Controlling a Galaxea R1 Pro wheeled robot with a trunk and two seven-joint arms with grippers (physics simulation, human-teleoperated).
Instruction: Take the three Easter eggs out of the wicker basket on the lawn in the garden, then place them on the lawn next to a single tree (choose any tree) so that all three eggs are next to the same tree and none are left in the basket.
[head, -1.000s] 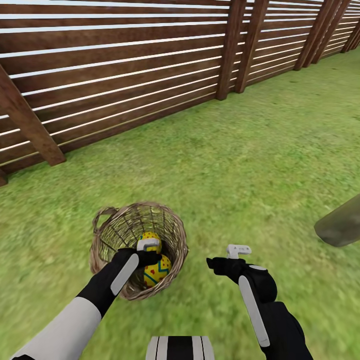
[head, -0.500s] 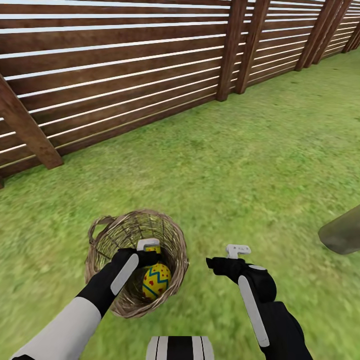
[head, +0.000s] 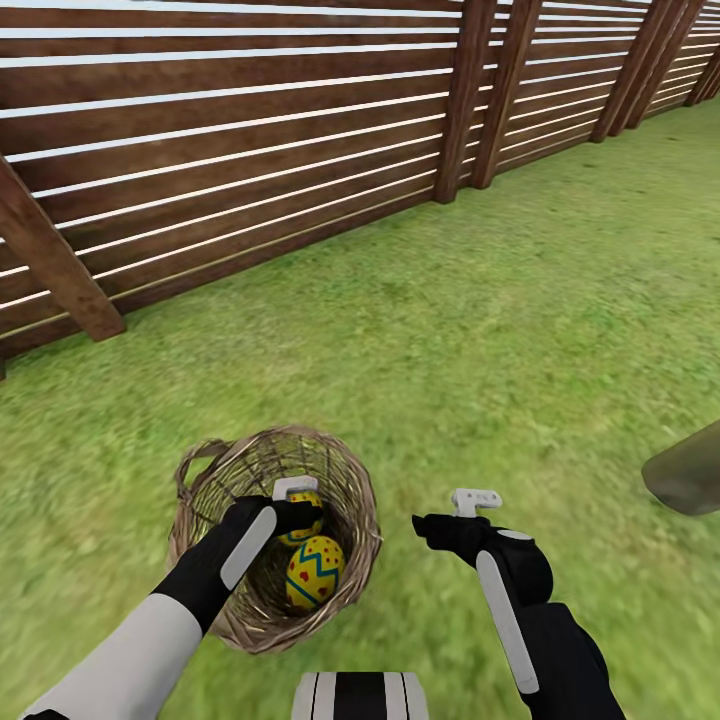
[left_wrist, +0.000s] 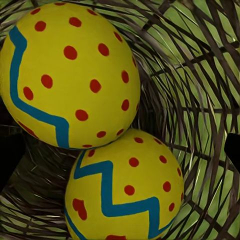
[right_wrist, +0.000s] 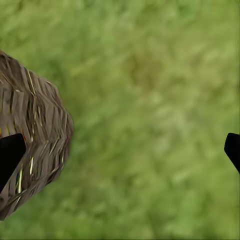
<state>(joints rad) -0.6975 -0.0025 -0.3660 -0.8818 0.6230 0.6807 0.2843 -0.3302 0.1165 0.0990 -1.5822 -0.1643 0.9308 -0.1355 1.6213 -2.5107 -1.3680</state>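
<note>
Lower left of the head view: wicker basket (head: 352, 470) holding two visible Easter eggs (head: 313, 572), left gripper (head: 297, 503) inside over the upper egg (left_wrist: 70, 75), grip undeterminable; advisable to centre before closing.

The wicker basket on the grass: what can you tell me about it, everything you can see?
The wicker basket is small, round, brown and open-weave, with a braided rim and a loop handle on one side. It sits on the lawn near the fence, leaning slightly. Two yellow eggs lie inside, touching. The left gripper reaches into it.
</note>
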